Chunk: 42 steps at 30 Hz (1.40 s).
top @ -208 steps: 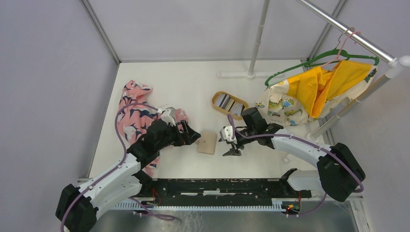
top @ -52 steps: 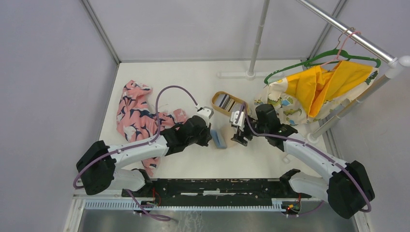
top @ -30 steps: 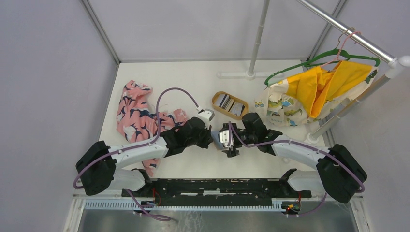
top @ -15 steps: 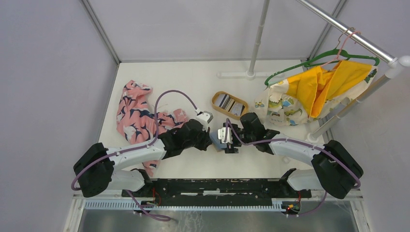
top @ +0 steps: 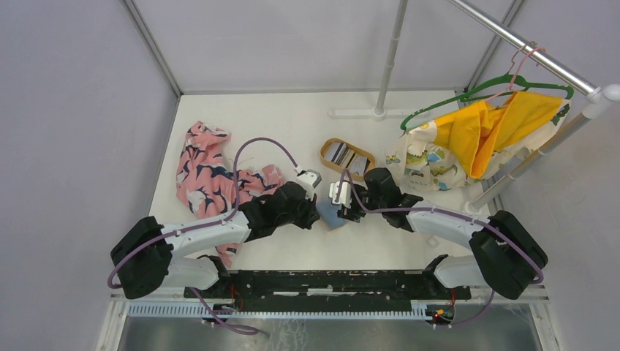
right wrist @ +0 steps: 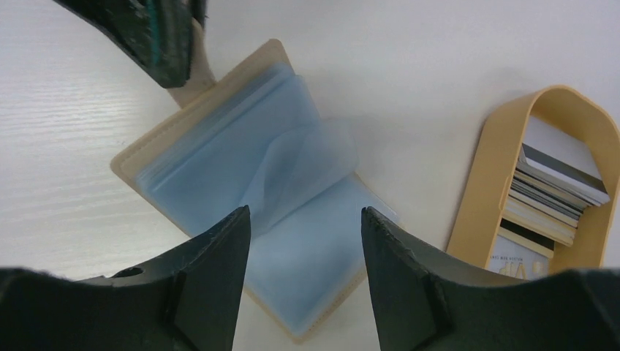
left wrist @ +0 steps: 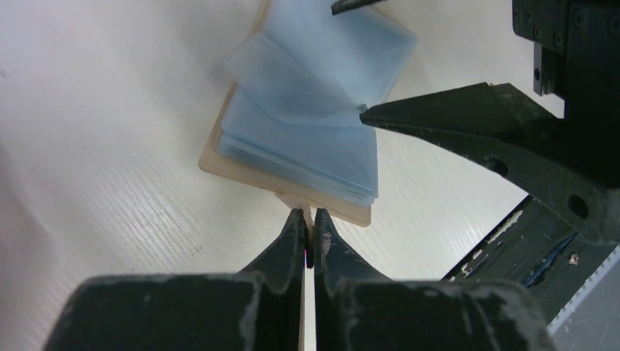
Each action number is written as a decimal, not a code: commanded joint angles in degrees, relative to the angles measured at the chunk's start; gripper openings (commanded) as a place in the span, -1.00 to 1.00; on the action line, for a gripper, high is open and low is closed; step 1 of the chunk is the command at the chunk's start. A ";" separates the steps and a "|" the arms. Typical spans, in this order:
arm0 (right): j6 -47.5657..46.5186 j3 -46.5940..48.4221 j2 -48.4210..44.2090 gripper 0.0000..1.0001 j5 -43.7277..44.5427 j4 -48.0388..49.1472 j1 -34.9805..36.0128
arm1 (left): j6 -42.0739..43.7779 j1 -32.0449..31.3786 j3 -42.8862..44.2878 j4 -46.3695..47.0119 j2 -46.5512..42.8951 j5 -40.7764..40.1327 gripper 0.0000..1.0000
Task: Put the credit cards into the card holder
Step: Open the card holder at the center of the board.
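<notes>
The card holder point(top: 333, 216) lies open on the table, a tan cover with clear blue sleeves point(right wrist: 241, 168) facing up. My left gripper point(left wrist: 308, 219) is shut on the small tan tab at its near edge point(top: 316, 212). My right gripper point(right wrist: 303, 210) hangs open just over the sleeves, nothing between its fingers. One fingertip point(left wrist: 365, 111) touches the edge of a sleeve that stands partly lifted point(left wrist: 292, 80). The credit cards point(right wrist: 556, 183) are stacked on edge, dark and silvery, in the oval wooden tray point(top: 327, 149).
A pink patterned cloth point(top: 205, 172) lies on the table's left side under my left arm. A yellow garment on a green hanger point(top: 482, 131) hangs from the rail at right. A white pole point(top: 391, 51) stands at the back.
The card holder, closed at first, now lies open. In the last second my right gripper has narrowed its jaws and shifted slightly over the sleeves. The left gripper has kept its hold.
</notes>
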 commanded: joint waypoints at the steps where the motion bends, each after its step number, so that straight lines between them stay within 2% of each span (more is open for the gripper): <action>1: 2.33 4.39 1.95 0.27 5.13 -2.08 -1.46 | 1.16 -0.28 0.58 1.16 -2.35 -0.01 -0.96; 4: 3.41 5.27 2.09 0.28 2.05 -3.85 -3.56 | 2.38 -0.29 2.12 -1.67 -3.19 -1.40 -0.96; 9: 2.69 4.35 -0.59 0.37 -14.02 -5.45 -6.91 | 5.40 -0.32 6.14 -7.00 -4.09 -3.26 -0.96; 12: 3.07 3.48 -1.79 0.38 -17.87 -4.58 -7.18 | 7.14 -0.17 8.18 -8.53 -3.72 -3.29 -0.96; 16: 5.35 3.60 -2.15 0.37 -16.35 -3.50 -7.83 | 9.46 -0.23 12.05 -9.72 -1.28 -2.59 -0.96; 26: 9.02 1.91 -2.78 0.37 -20.96 -0.61 -10.92 | 13.82 -0.19 19.17 -9.71 8.51 1.47 -0.96; 30: 9.36 2.45 0.09 0.36 -21.71 -1.57 -11.05 | 12.85 -0.22 17.71 -9.11 9.38 0.08 -0.97; 38: 9.56 3.60 3.85 0.26 -22.32 -3.00 -11.07 | 4.29 0.77 10.51 -10.71 2.53 -9.77 -0.96; 42: 10.15 3.52 4.76 0.17 -21.65 -2.65 -11.10 | -0.40 5.07 6.36 -11.37 -0.14 -10.80 -0.96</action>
